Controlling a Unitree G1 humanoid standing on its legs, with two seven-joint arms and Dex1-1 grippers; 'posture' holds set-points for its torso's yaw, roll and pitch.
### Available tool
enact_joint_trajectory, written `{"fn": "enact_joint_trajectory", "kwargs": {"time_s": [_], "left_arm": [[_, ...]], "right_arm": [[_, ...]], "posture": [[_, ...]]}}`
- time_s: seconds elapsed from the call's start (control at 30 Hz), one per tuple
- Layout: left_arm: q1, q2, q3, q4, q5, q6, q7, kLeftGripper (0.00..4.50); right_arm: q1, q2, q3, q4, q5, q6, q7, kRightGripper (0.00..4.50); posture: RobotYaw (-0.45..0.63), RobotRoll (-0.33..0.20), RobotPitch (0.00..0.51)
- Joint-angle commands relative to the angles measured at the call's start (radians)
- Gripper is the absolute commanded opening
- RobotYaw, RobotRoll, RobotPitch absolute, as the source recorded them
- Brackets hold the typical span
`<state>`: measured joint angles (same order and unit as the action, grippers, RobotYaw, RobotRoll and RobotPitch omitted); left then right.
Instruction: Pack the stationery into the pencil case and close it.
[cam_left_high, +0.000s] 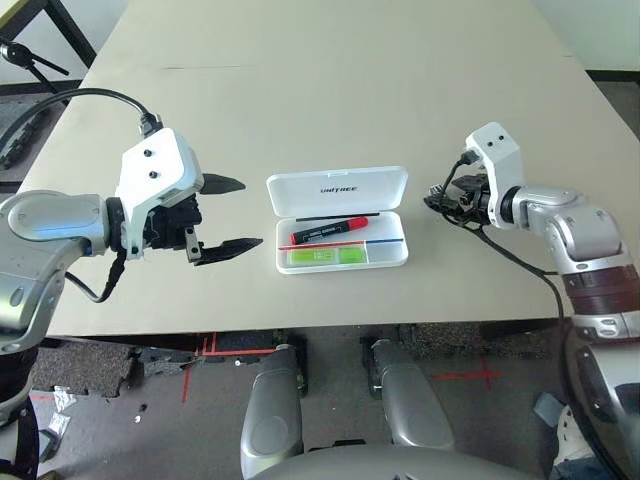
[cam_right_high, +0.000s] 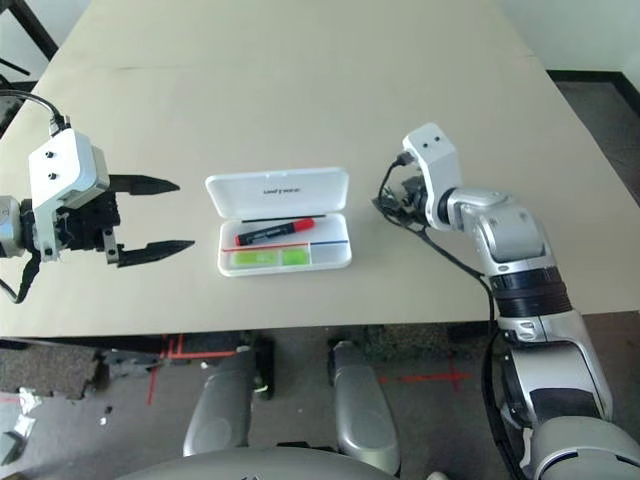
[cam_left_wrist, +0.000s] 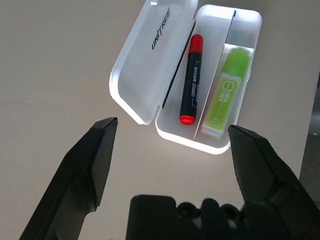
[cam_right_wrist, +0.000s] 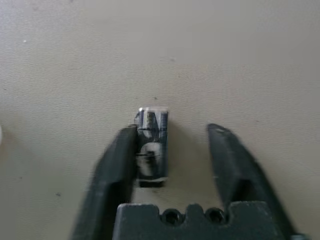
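Small black-and-silver piece (cam_right_wrist: 151, 145) sits on the bench (cam_left_high: 330, 90), right of the open pencil case (cam_left_high: 340, 220). Tiny, light, rigid, likely skittish; pinch across its short sides. Right hand (cam_right_wrist: 172, 150) angled down over it, fingers apart, one touching it. Left hand (cam_left_high: 228, 215) hovers wide open left of the case.

Left arm — silver forearm reaching in from the left, wrist bent inward; left gripper (cam_left_high: 228, 214) raised, pointing right, its two black fingers spread wide with nothing between them.

Right arm — forearm angled in from the right, wrist tipped down; right gripper (cam_right_wrist: 172, 150) low over the surface, fingers partway apart, one finger (cam_right_wrist: 120, 160) touching a small piece.
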<state>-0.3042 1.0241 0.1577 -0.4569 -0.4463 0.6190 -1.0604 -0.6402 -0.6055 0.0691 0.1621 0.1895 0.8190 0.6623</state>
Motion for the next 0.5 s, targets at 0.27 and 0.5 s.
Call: {"fn": "enact_joint_trajectory", "kwargs": {"time_s": [0.27,0.5], "left_arm": [[-0.011,0.016,-0.012,0.016,0.000,-0.011,-0.004,4.50],[-0.009,0.022,-0.019,0.028,0.004,-0.027,-0.009,4.50]], "right_arm": [[-0.020,-0.112,0.071,0.009,-0.035,-0.172,0.216,0.34],[-0.047,-0.188,0.089,0.025,-0.011,-0.421,0.477,0.34]], "posture": [[-0.01,0.000,0.229],[-0.01,0.000,0.224]]}}
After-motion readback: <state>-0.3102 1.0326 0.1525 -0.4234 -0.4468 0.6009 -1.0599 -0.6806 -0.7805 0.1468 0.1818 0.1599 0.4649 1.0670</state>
